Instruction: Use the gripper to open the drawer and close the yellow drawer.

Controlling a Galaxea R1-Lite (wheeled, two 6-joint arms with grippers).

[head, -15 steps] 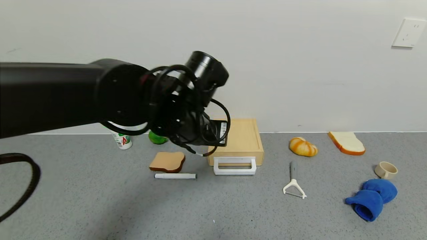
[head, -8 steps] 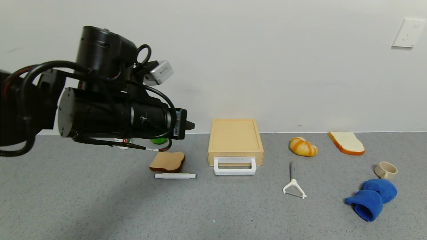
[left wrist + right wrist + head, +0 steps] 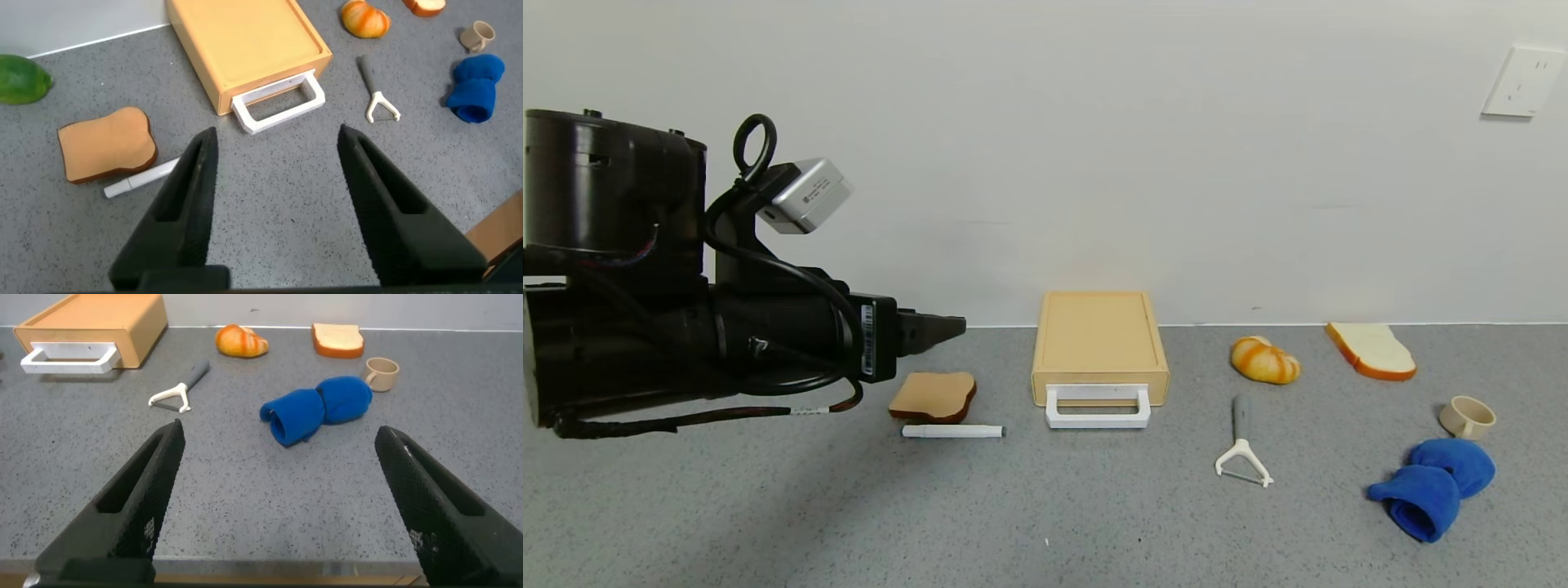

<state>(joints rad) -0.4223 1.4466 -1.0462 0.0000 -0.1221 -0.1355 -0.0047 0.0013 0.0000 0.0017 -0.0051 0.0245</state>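
The pale yellow-tan drawer box (image 3: 1099,341) lies flat against the back wall, its tray pushed in and its white loop handle (image 3: 1098,406) at the front. My left gripper (image 3: 954,327) hangs in the air to the left of the box, pointing toward it, above the toast slice. In the left wrist view it (image 3: 278,135) is open and empty, with the box (image 3: 245,41) and handle (image 3: 278,102) ahead of it. My right gripper (image 3: 280,433) is open and empty, low over the near table edge, out of the head view. The box (image 3: 94,322) lies far from it.
A tan toast slice (image 3: 933,395) and a white marker (image 3: 953,430) lie left of the box. A peeler (image 3: 1241,453), a bread roll (image 3: 1264,359), a white bread slice (image 3: 1370,349), a cup (image 3: 1467,416) and a blue cloth (image 3: 1433,486) lie to its right. A green item (image 3: 20,79) lies by the wall.
My left arm has swung leftward away from in front of the box, and its gripper now points level toward it. The drawer box has not moved.
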